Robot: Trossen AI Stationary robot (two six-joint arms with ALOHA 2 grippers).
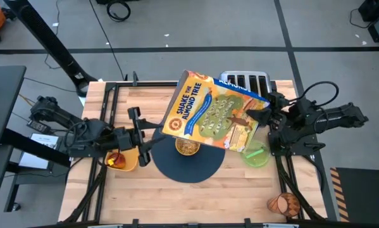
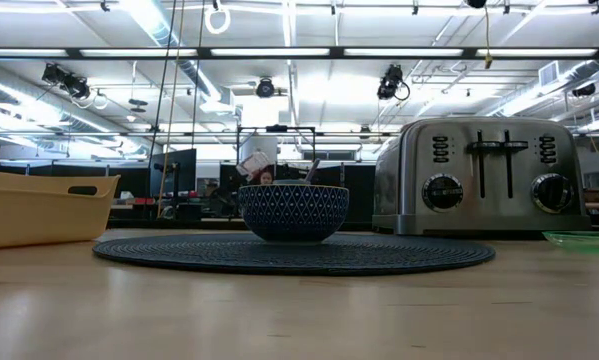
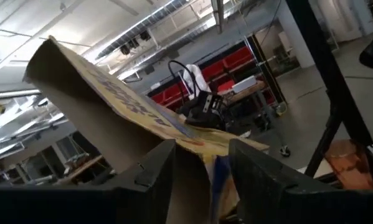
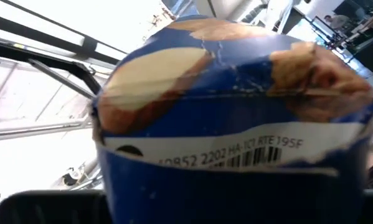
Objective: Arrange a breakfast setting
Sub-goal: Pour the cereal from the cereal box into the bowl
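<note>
Bowl [image 1: 188, 147] sits on the mat [image 1: 188, 166], cereal inside, under a tilted cereal box [image 1: 211, 113]. Right gripper [image 1: 260, 118] is clamped on the box's base; left gripper [image 1: 141, 130] has its jaws parted at the box's open end. Tipping further risks spilling cereal past the bowl.

Tilted cereal box [image 1: 211, 114] above the table [image 1: 145, 190], chrome toaster [image 2: 484, 175] behind, yellow bin [image 2: 39, 205] at left.
</note>
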